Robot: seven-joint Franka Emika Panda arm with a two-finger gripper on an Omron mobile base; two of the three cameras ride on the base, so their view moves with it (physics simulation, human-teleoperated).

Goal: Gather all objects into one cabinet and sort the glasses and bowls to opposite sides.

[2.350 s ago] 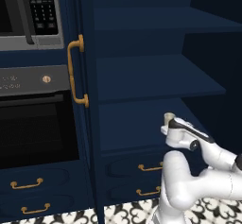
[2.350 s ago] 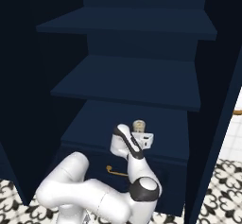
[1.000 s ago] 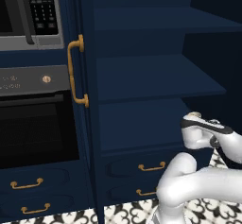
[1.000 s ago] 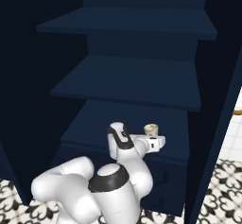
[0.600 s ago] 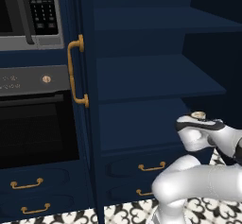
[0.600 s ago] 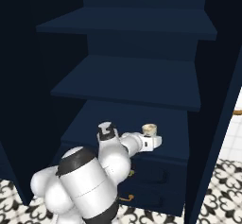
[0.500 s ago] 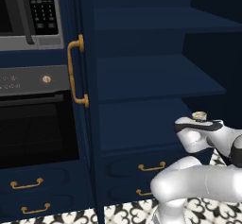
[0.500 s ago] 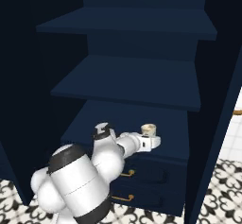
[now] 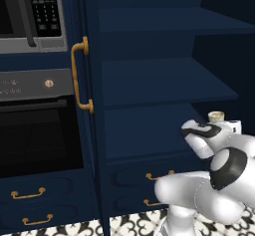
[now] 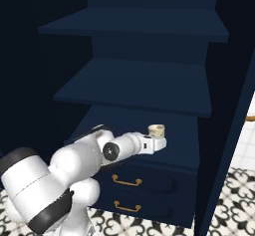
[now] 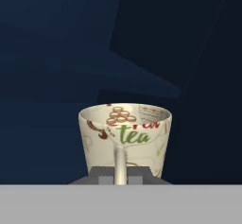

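Note:
A small cream mug (image 9: 216,115) (image 10: 156,129) with "tea" printed on it is one of the glasses. My gripper (image 9: 222,126) (image 10: 154,142) is shut on its handle. In the hand view the mug (image 11: 125,135) stands upright just above the fingertips (image 11: 108,175), which pinch the thin handle. It hangs level with the front of the lowest shelf (image 10: 144,125) of a tall navy unit. The bowls and the wall-hung cabinet are out of view.
The tall navy unit (image 9: 164,75) has several bare shelves and a brass handle (image 9: 79,75) on its edge. Drawers with brass pulls (image 10: 127,181) sit below the mug. An oven (image 9: 35,130) and a microwave (image 9: 30,11) stand to the left.
The arm's elbow and shoulder have swung round to the left behind the hand. The cream mug stays in the grip and has risen slightly at the front of the lowest shelf.

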